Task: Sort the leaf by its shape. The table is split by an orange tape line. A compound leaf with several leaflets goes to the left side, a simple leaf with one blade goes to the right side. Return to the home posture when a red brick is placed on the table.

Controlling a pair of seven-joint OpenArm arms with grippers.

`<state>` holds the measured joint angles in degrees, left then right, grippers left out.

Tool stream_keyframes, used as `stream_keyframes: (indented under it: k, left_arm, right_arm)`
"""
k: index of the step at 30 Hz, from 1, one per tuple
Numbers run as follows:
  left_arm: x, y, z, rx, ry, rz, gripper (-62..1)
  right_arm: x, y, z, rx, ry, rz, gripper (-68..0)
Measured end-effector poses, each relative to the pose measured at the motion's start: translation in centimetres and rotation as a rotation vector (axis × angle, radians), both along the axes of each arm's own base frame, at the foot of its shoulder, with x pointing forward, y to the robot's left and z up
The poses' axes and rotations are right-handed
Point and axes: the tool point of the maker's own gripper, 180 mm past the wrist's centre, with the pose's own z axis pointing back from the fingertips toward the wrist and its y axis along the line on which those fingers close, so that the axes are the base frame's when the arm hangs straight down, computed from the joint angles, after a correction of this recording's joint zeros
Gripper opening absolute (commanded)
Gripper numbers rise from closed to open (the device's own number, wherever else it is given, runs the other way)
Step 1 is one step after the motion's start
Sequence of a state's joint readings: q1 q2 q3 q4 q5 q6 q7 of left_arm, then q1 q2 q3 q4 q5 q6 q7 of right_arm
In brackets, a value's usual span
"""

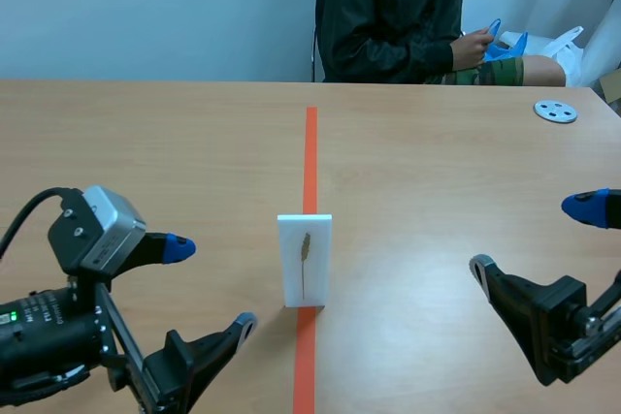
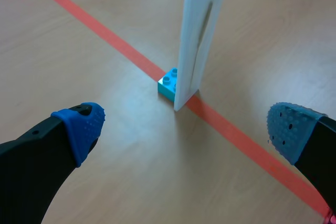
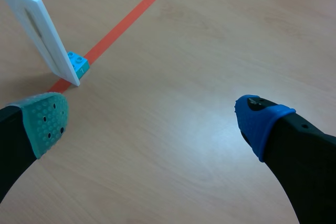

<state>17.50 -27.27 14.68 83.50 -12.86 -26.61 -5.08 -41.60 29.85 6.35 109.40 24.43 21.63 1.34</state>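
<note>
Wood makes up the table (image 1: 155, 162); it is pale brown and smooth, with soft lines in it. An orange tape line (image 1: 310, 152) runs flat and straight down the middle. A white card (image 1: 305, 261) stands up on that line, near the robot's end of the table. The card is a thin, stiff rectangle and looks like plastic. A little blue-green toy brick (image 2: 168, 84) with round bumps on top sits at the card's foot, touching its back.

The leaf (image 1: 305, 251) is on the front of the card, in its middle. It is small, thin and yellow-brown. It is a bit fatter at the top and has a long, skinny stalk going down. It is too small for me to tell its shape any better.

The left gripper (image 1: 212, 285) is low over the table on the left of the line, with its black fingers wide apart and nothing between them. Its soft pads are blue and dotted. The right gripper (image 1: 532, 238) is on the right side, and its fingers are wide apart around nothing too. One of its pads is grey-green with holes, the other blue. The card stands between the two grippers, and neither one touches it.

A flat grey disc (image 1: 555, 111) with small holes lies at the far right. A person (image 1: 388, 16) in a dark jacket sits across the table.
</note>
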Motion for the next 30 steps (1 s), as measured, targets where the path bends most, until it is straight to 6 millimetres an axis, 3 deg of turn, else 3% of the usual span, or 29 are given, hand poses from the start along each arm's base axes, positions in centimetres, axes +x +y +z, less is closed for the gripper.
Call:
stream_keyframes:
  k: [13, 23, 30]
  left_arm:
    - [2.1, -2.5, -3.8, 0.010, -0.031, -0.076, 1.4]
    - [2.7, -6.0, -4.5, -0.015, -0.053, -0.153, 1.4]
    - [5.1, -7.6, -4.1, -0.014, -0.097, -0.134, 1.4]
  right_arm:
    - [0.0, 0.0, -0.1, -0.003, 0.005, -0.001, 0.4]
    - [0.0, 0.0, -0.1, -0.003, 0.005, -0.001, 0.4]
    - [0.0, 0.0, -0.1, -0.003, 0.005, -0.001, 0.4]
